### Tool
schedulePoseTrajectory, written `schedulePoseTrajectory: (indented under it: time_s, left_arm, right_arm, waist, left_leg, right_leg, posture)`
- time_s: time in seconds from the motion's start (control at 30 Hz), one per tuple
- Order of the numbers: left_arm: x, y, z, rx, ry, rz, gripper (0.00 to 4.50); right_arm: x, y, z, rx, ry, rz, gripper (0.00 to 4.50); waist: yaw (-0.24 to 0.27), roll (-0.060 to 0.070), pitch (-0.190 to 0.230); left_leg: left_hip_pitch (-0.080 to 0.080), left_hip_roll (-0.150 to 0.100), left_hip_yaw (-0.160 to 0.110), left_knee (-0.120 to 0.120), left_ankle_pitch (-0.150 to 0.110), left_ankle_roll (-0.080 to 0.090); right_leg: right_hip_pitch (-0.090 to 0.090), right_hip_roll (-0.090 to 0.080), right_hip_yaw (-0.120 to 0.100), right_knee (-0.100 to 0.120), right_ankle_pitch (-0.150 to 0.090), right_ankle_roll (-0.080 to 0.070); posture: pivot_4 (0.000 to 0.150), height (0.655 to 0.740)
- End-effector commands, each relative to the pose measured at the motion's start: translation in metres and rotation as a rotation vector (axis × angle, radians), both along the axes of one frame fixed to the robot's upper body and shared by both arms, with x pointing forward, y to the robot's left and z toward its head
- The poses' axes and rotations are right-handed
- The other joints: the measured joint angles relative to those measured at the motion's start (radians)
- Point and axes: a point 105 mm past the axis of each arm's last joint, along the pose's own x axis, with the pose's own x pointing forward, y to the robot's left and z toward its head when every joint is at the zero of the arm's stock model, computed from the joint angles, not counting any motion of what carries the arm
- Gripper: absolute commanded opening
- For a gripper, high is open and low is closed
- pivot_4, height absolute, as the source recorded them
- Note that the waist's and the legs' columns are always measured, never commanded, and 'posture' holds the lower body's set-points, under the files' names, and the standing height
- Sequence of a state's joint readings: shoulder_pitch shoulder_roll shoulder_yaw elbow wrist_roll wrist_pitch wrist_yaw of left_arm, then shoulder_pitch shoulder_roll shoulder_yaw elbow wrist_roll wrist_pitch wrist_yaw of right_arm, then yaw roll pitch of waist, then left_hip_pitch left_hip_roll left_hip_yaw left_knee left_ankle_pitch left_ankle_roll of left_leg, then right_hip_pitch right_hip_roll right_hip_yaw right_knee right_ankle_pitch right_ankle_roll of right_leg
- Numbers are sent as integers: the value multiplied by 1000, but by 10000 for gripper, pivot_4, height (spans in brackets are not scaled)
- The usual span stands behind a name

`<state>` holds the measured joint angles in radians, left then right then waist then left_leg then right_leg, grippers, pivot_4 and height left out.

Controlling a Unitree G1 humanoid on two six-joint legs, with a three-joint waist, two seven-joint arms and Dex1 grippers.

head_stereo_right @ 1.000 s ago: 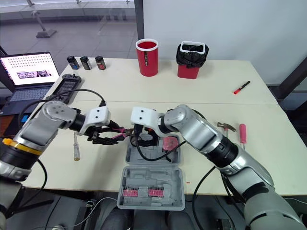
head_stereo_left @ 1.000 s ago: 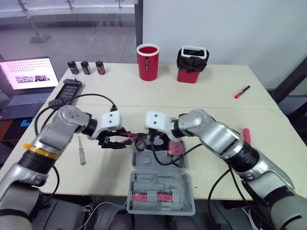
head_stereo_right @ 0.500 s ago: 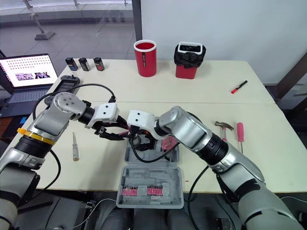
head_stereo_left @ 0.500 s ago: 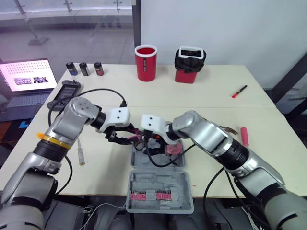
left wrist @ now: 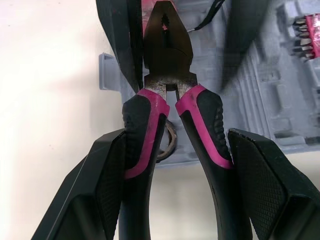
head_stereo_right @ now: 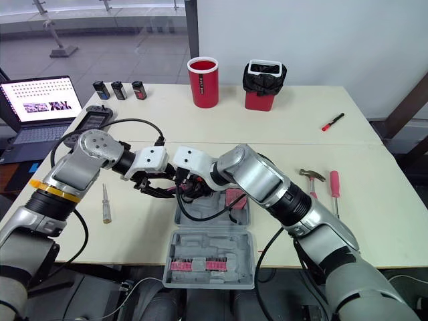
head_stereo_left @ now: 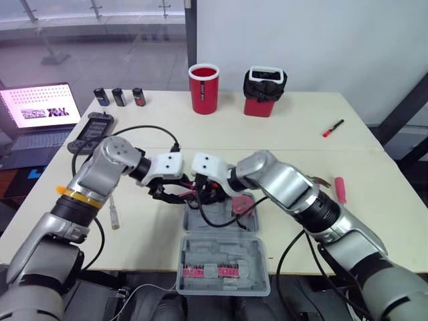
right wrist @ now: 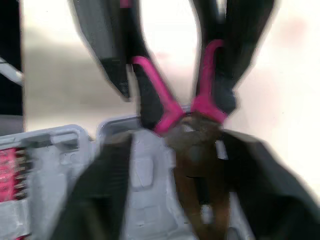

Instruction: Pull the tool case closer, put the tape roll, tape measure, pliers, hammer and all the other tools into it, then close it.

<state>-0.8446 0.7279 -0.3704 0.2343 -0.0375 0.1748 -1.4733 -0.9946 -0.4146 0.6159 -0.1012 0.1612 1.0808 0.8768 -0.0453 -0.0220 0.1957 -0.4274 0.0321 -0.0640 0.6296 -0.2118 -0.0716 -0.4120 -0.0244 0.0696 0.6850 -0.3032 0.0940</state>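
Over the open tool case (head_stereo_left: 249, 226), eye views: I am holding the pliers (head_stereo_left: 190, 194), while the hammer (head_stereo_right: 311, 175) is lying outside, right. Left wrist view: my left gripper (left wrist: 172, 145) is clamping the handles. Right wrist view: my right gripper (right wrist: 180, 145) is meeting the head; whether it is closed, I cannot tell.

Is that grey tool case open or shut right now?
Open. The lid lies flat, showing a row of pink bits, and the tray holds the tape roll and the tape measure.

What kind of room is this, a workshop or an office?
Probably a test lab in an office building: a pale table with a laptop, an open tool case and a hammer, and a glass wall behind.
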Motion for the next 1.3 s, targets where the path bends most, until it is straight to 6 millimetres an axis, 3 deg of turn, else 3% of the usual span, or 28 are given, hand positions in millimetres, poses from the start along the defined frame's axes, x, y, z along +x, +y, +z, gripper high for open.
schedulePoseTrajectory:
  time_s: [0.03,0.33,0.4,0.47,0.5,0.73,0.9,1.1,1.3]
  left_arm:
    - [3,-1,13,-26,-48,9,26563]
    - [2,-2,15,-73,-7,29,26563]
    - [3,-2,19,-113,10,45,36839]
    - [2,0,20,-122,25,46,44335]
    - [2,3,22,-142,28,54,45000]
    - [-4,37,42,-333,163,180,45000]
    - [-29,90,21,-431,148,331,45000]
    - [-38,99,-11,-515,-38,426,45000]
    - [-53,91,-10,-621,-36,346,45000]
  right_arm:
    - [1,5,16,40,-47,13,10325]
    - [2,6,15,47,-57,13,10323]
    - [2,6,15,50,-57,13,10323]
    - [2,6,14,51,-57,13,10058]
    - [2,4,13,51,-56,11,10058]
    - [-4,-5,4,42,-50,10,10058]
    - [-21,-32,-4,-44,-35,41,10058]
    - [-29,-51,-8,-197,-50,104,10058]
    - [-22,-57,-9,-278,-82,102,10058]
  waist:
    - [-1,0,0]
    - [-1,0,0]
    - [-1,0,0]
    - [-1,0,0]
    - [-1,0,0]
    - [-5,0,0]
    - [-23,1,0]
    - [-14,1,1]
    - [-1,1,1]
  left_leg:
    - [0,0,0,0,0,0]
    - [0,0,0,1,0,0]
    - [0,0,0,0,0,0]
    - [0,0,-1,1,0,0]
    - [0,0,-1,1,0,0]
    - [0,0,-1,0,0,0]
    - [0,0,0,-1,0,0]
    - [1,1,-1,0,0,0]
    - [2,1,0,1,0,0]
  right_leg:
    - [0,0,0,0,0,0]
    - [0,0,0,1,0,0]
    - [0,0,0,1,0,0]
    - [0,0,0,1,0,0]
    - [0,0,0,1,0,0]
    - [0,1,0,1,0,0]
    - [0,-1,0,0,0,0]
    - [1,-1,-1,0,0,0]
    - [1,-1,-1,-1,0,0]
  posture:
    - [1500,7387]
    - [1500,7387]
    - [1500,7387]
    - [1500,7387]
    - [1500,7387]
    - [1500,7387]
    - [1500,7387]
    - [1500,7387]
    - [1500,7387]
